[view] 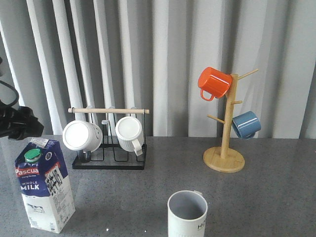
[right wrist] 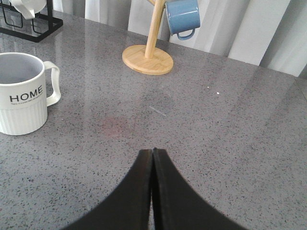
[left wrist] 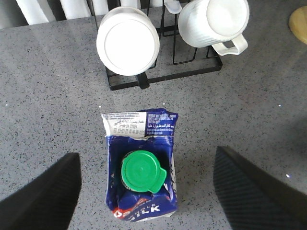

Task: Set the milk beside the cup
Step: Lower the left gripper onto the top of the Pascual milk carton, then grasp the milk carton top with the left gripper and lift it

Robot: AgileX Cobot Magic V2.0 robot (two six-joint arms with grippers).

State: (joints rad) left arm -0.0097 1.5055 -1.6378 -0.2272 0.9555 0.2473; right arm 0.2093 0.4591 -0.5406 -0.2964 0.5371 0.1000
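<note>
**Blue-and-white milk waits under wide fingers**

Front view: the milk (view: 43, 185) stands upright on the grey table (view: 276, 197), far to the left. The cup (view: 187, 213) sits near the middle front, well apart from the milk. Behind them a black rack (view: 109, 159) holds two white mugs (view: 82, 135) on their sides, and a wooden mug tree (view: 224, 148) hangs an orange mug (view: 214, 83) and a blue mug (view: 246, 124). Only a dark bit of the left arm shows above the milk.

Left wrist view: this one looks straight down on the green cap (left wrist: 141, 172). The left gripper (left wrist: 144, 191) has its fingers (left wrist: 45, 194) spread wide, one on each side of the carton, not touching it. I think they are spread that way so they can drop around the carton and squeeze it (the grab is not done yet).

Right wrist view: the right gripper (right wrist: 152, 191) has its fingers pressed together, holding nothing, over bare table. This view best shows the cup's "HOME" word and its handle. The milk is out of sight here.
</note>
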